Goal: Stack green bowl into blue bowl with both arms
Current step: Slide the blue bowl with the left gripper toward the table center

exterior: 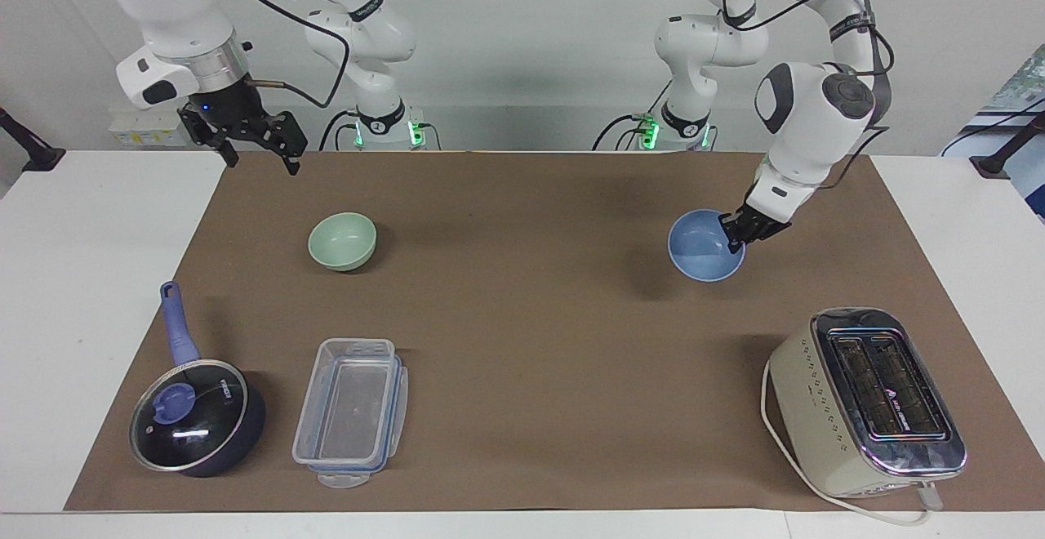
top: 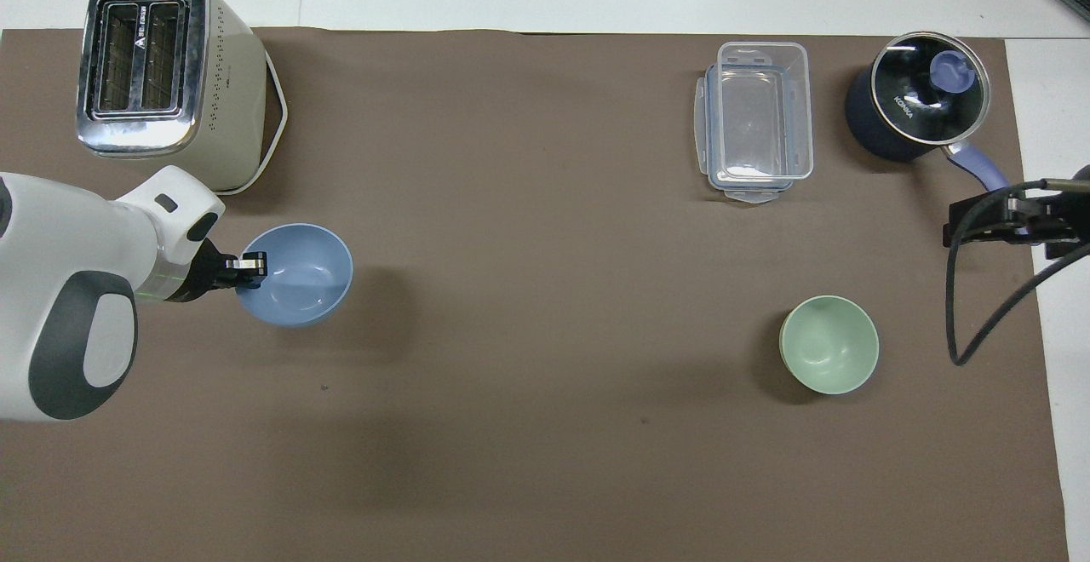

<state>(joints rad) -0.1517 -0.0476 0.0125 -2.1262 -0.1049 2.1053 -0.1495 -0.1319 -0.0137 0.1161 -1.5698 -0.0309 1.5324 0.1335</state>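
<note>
My left gripper point(exterior: 732, 238) point(top: 252, 271) is shut on the rim of the blue bowl point(exterior: 700, 257) point(top: 298, 276) and holds it lifted a little above the brown mat, toward the left arm's end of the table. The bowl's shadow lies apart from it on the mat. The green bowl point(exterior: 342, 240) point(top: 829, 345) sits upright on the mat toward the right arm's end. My right gripper point(exterior: 255, 145) point(top: 1005, 223) hangs open in the air over the mat's corner at that end, well above the green bowl, holding nothing.
A cream toaster point(exterior: 867, 402) point(top: 162, 77) stands farther from the robots than the blue bowl. A clear plastic container point(exterior: 353, 411) point(top: 754, 121) and a dark lidded saucepan point(exterior: 196, 416) point(top: 918, 102) sit farther out than the green bowl.
</note>
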